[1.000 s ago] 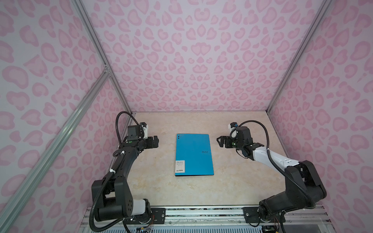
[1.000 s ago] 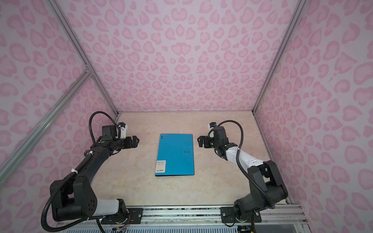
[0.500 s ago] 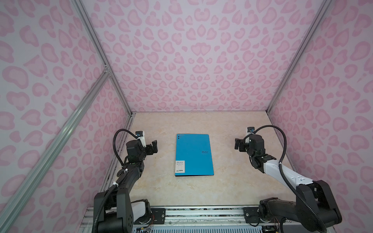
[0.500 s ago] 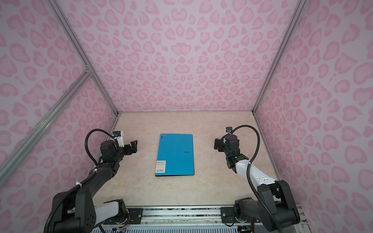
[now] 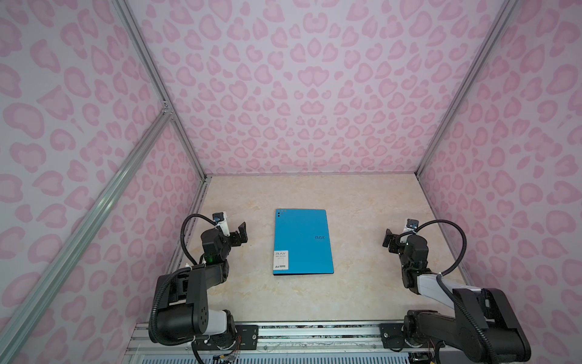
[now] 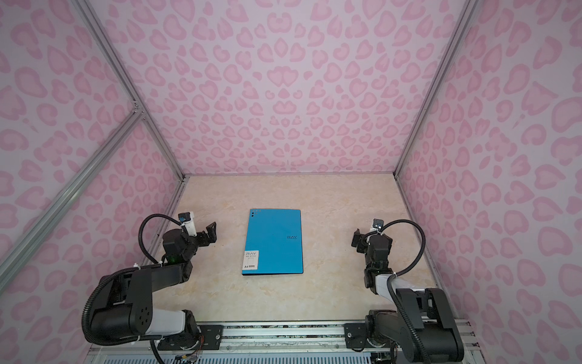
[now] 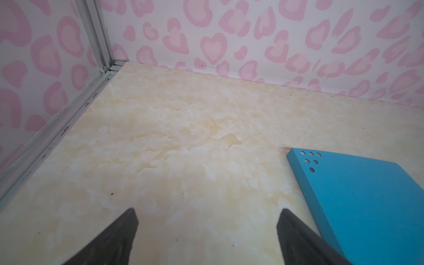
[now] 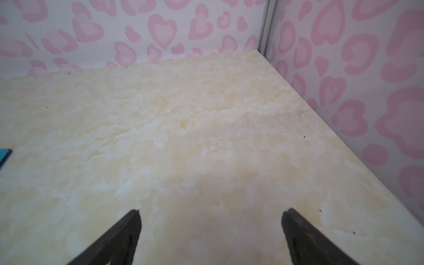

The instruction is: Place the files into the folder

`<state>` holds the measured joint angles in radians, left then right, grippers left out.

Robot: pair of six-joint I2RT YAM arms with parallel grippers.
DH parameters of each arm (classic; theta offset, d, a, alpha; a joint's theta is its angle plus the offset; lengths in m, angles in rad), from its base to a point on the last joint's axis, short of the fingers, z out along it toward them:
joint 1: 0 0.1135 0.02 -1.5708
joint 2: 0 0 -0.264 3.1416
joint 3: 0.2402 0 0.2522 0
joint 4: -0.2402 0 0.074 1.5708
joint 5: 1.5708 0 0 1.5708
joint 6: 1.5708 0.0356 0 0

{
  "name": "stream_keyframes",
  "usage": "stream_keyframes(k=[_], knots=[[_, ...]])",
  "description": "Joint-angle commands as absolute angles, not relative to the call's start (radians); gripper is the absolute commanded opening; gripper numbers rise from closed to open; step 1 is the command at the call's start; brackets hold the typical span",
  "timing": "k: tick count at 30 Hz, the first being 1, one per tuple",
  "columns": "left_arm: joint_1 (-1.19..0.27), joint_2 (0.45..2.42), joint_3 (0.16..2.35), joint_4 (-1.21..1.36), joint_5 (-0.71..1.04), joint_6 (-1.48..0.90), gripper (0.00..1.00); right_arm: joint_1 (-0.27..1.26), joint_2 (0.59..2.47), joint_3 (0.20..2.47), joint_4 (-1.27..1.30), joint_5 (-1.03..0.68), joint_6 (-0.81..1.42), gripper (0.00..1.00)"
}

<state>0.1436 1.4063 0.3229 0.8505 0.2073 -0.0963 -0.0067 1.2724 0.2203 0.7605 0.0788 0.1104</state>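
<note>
The folder (image 5: 302, 242) (image 6: 274, 242) lies shut and flat in the middle of the table, blue cover up, with its white label at the near left corner. The files are out of view in every frame. My left gripper (image 5: 240, 234) (image 6: 211, 233) hovers left of the folder, open and empty. In the left wrist view its fingers (image 7: 207, 213) stand wide over bare table, with the folder's far corner (image 7: 367, 202) beside them. My right gripper (image 5: 389, 241) (image 6: 357, 241) (image 8: 211, 213) is open and empty, well to the right of the folder. Only a sliver of the folder (image 8: 4, 153) shows in the right wrist view.
Pink heart-patterned walls (image 5: 299, 94) close the table on three sides, with aluminium posts (image 5: 157, 94) in the corners. A metal rail (image 5: 315, 334) carrying both arm bases runs along the front edge. Beige marble tabletop (image 5: 356, 205) surrounds the folder.
Both arms have folded back toward their bases. The right gripper has moved away from the folder's right edge, to the right and nearer the front. The left has drawn back slightly. The folder has not moved.
</note>
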Motion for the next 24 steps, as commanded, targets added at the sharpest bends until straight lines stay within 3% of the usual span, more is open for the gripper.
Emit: stream_keyframes(k=[1,5,11,16,24], knots=[[0.141,1.393,0.253,1.059,0.179,-0.103,0.97,-0.023,1.323,0.219,0.995,0.018,0.092,0.98],[0.145,1.489,0.172,1.318,0.220,-0.110,0.97,-0.034,1.362,0.238,1.008,0.002,0.068,0.98],[0.126,1.475,0.261,1.123,0.212,-0.074,0.97,-0.084,1.523,0.209,1.245,-0.057,0.103,0.98],[0.089,1.474,0.312,1.018,0.154,-0.043,0.97,-0.040,1.552,0.315,1.048,-0.058,0.039,0.98],[0.055,1.472,0.327,0.984,0.082,-0.031,0.97,-0.028,1.569,0.330,1.042,-0.054,0.015,0.99]])
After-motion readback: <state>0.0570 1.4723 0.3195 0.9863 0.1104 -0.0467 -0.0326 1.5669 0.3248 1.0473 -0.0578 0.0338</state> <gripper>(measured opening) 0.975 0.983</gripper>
